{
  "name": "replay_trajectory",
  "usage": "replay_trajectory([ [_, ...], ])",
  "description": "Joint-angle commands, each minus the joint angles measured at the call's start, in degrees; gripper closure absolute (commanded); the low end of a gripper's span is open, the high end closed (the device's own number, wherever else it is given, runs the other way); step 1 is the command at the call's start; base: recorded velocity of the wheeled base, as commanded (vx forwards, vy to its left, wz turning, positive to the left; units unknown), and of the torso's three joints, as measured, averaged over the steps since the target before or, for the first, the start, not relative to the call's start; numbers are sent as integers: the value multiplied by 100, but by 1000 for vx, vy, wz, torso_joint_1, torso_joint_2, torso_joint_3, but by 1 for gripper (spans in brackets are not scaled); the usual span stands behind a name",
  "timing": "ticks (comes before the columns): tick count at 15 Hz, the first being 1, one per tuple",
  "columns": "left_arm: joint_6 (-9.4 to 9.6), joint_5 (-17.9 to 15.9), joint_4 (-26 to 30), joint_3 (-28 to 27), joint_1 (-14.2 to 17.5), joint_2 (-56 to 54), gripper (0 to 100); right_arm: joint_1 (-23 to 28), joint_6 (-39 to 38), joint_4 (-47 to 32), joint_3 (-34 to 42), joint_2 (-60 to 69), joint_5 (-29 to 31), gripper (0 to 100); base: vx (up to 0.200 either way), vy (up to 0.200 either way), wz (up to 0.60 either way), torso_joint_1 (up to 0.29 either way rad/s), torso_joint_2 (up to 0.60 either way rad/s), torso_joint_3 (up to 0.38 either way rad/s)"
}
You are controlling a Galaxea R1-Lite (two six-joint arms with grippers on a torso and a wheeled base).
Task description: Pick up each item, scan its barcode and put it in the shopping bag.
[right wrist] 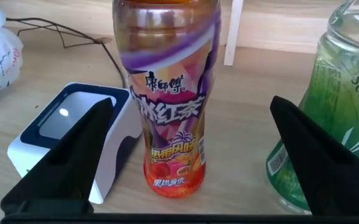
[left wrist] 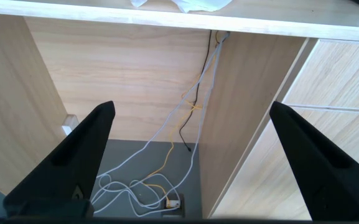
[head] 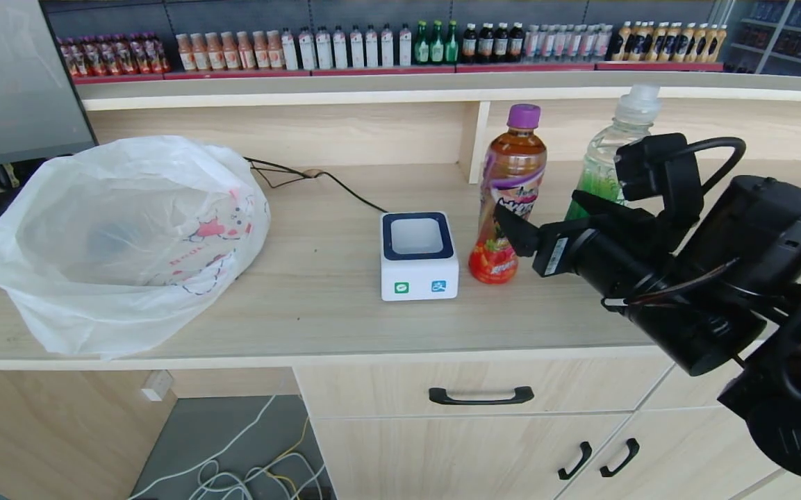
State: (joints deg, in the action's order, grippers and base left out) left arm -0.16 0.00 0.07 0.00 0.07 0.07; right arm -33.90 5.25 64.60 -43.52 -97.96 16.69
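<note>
A tea bottle (head: 508,191) with a purple cap stands upright on the counter, just right of the white barcode scanner (head: 418,254). A clear bottle with a green label (head: 608,161) stands behind and to its right. My right gripper (head: 546,222) hovers open just right of the tea bottle, fingers pointing at it. In the right wrist view the tea bottle (right wrist: 169,99) stands between the open fingers (right wrist: 67,162), a little beyond their tips, with the scanner (right wrist: 73,146) and green bottle (right wrist: 328,124) at either side. A white shopping bag (head: 122,236) lies open at the counter's left. My left gripper (left wrist: 188,168) hangs open below the counter.
A black cable (head: 317,177) runs from the scanner along the counter's back. A wooden divider (head: 473,139) stands behind the tea bottle. Drawers with black handles (head: 481,397) sit under the counter. Loose cables (left wrist: 160,180) lie on the floor in the recess below.
</note>
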Motion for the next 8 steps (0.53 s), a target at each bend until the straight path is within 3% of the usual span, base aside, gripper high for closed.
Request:
replay_trajectory([
  [1,-2,0,1,0,1,1,0,-20,-16,0,-34,-206,54,0,0,0,0,0,0,0],
  [8,-2,0,1,0,-7,1,0,24,-60,27,-368,-619,115,0,0,0,0,0,0,0],
])
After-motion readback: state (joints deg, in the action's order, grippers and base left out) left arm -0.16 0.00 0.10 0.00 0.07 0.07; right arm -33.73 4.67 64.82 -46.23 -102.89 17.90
